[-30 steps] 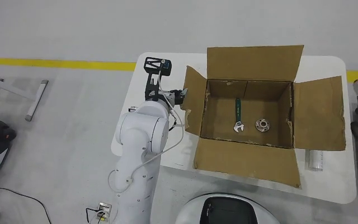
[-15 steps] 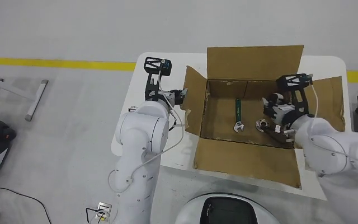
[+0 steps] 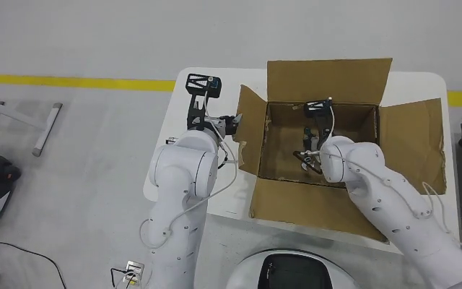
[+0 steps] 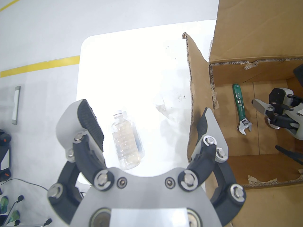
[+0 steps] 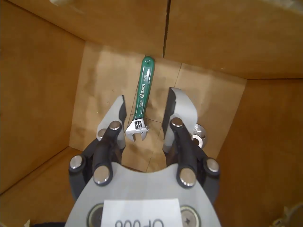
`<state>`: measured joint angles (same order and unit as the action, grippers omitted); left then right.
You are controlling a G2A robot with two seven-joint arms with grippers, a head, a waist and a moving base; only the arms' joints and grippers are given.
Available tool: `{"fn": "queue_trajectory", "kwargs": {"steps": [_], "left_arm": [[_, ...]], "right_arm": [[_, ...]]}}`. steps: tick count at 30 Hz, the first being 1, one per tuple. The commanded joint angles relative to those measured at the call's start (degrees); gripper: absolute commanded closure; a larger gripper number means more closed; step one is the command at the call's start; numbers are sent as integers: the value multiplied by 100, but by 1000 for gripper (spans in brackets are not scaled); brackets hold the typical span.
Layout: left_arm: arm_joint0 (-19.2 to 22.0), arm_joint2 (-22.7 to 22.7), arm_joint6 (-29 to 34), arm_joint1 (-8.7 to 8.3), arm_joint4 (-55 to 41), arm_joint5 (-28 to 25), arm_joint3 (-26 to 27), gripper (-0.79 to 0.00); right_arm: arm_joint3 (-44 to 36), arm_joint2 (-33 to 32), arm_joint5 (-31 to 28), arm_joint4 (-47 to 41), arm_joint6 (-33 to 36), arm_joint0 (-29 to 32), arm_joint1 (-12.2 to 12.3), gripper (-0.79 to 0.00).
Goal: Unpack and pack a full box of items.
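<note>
Both empty | right tool (image 5: 148, 98): part open, over wrench (image 5: 144, 88) in box (image 3: 317, 206) | left tool (image 4: 144, 108): wide, over table (image 4: 118, 55)

Right gripper (image 5: 147, 98) sat inside the brown cardboard box (image 5: 42, 83), fingers spread apart. Green-handled adjustable steel wrench (image 5: 142, 95) lay flat on the box floor between them, touching neither, handle end near the far wall. Round silver metal flange (image 5: 198, 135) was partly hidden behind one finger.
</note>
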<state>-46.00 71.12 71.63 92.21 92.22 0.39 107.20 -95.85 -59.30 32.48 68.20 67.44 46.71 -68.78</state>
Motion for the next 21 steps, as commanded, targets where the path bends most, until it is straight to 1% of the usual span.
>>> {"fn": "queue_trajectory", "kwargs": {"steps": [1, 11, 13, 15, 21], "left_arm": [[0, 0, 0, 0, 0, 0, 0, -785], [0, 0, 0, 0, 0, 0, 0, -785], [0, 0, 0, 0, 0, 0, 0, -785], [0, 0, 0, 0, 0, 0, 0, -785], [0, 0, 0, 0, 0, 0, 0, -785]], "right_arm": [[86, 13, 9, -26, 31, -46, -17, -785], [86, 13, 9, -26, 31, -46, -17, -785], [115, 25, -177, 117, -170, 18, -6, -785], [59, 14, -245, 155, -204, 73, -13, -785], [229, 311, -268, 407, -86, 26, -106, -785]]}}
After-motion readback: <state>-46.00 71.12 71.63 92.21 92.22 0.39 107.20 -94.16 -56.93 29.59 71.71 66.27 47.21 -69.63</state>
